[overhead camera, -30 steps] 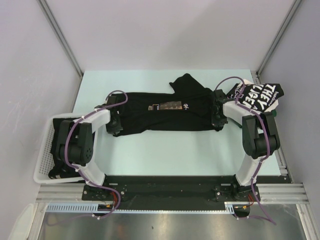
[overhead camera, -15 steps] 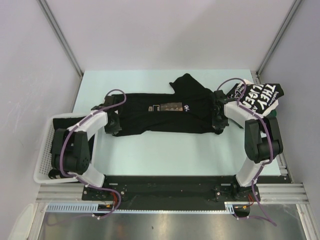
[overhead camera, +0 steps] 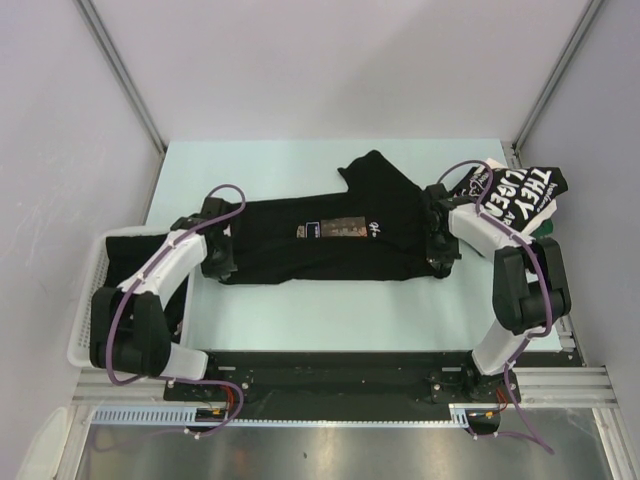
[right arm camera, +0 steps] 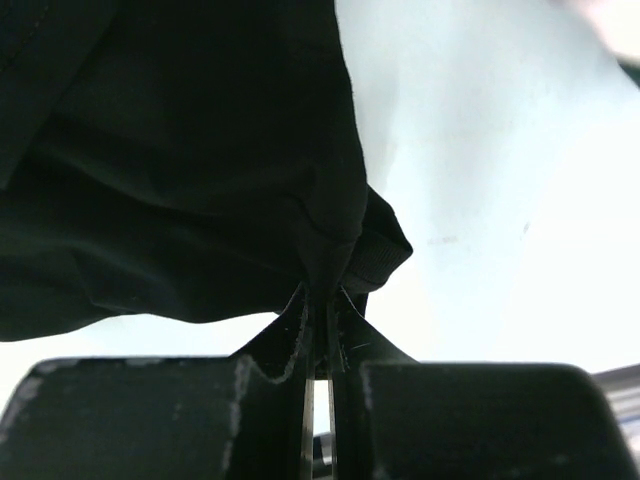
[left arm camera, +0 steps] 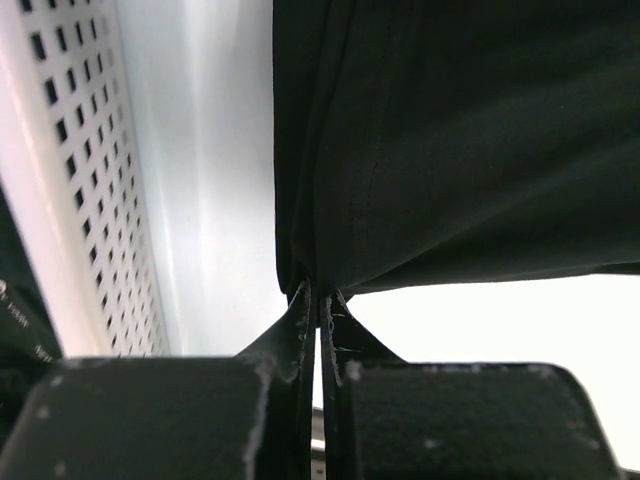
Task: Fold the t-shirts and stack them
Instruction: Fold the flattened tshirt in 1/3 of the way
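You're mid-fold: the black cotton t-shirt with a small chest print (overhead camera: 330,235) lies mid-frame, both ends pinched tight by left gripper (left arm camera: 318,300) and right gripper (right arm camera: 322,295). The white-lettered black t-shirt (overhead camera: 520,192), upper right, waits on top of a stack.

Overhead cam looked down over the whole table (overhead camera: 300,165) from behind. Wrist cams sat right up against the same black t-shirt (overhead camera: 330,255), one each end.

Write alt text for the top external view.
A black t-shirt is held stretched across a pale table, the left hand pinching one end, the right hand the other. A lettered shirt lies far right; a white basket sits left.
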`<control>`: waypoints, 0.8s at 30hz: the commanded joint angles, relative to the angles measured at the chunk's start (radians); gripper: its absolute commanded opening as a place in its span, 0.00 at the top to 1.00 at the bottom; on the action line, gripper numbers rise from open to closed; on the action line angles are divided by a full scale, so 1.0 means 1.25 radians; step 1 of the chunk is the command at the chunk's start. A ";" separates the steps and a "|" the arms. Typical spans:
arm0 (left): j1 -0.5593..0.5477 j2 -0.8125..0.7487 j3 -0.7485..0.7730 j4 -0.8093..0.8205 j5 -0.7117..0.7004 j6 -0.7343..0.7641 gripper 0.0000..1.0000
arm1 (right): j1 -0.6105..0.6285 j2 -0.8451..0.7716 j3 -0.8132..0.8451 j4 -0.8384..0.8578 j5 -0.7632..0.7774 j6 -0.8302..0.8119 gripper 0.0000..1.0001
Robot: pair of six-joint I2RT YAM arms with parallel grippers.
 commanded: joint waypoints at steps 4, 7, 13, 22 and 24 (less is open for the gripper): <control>-0.004 -0.046 0.050 -0.104 0.025 0.032 1.00 | -0.011 -0.070 -0.004 -0.098 0.026 0.017 1.00; -0.003 -0.053 0.051 -0.123 0.038 0.036 1.00 | -0.010 -0.086 -0.018 -0.112 0.024 0.017 1.00; -0.004 -0.080 0.041 -0.145 0.054 0.031 1.00 | -0.004 -0.079 -0.028 -0.117 0.008 0.022 1.00; -0.004 -0.072 0.027 -0.154 0.048 0.023 0.97 | 0.002 0.017 -0.032 -0.094 -0.017 0.032 1.00; -0.003 -0.062 0.036 -0.159 0.033 0.017 0.82 | 0.002 0.030 -0.031 -0.093 -0.023 0.033 1.00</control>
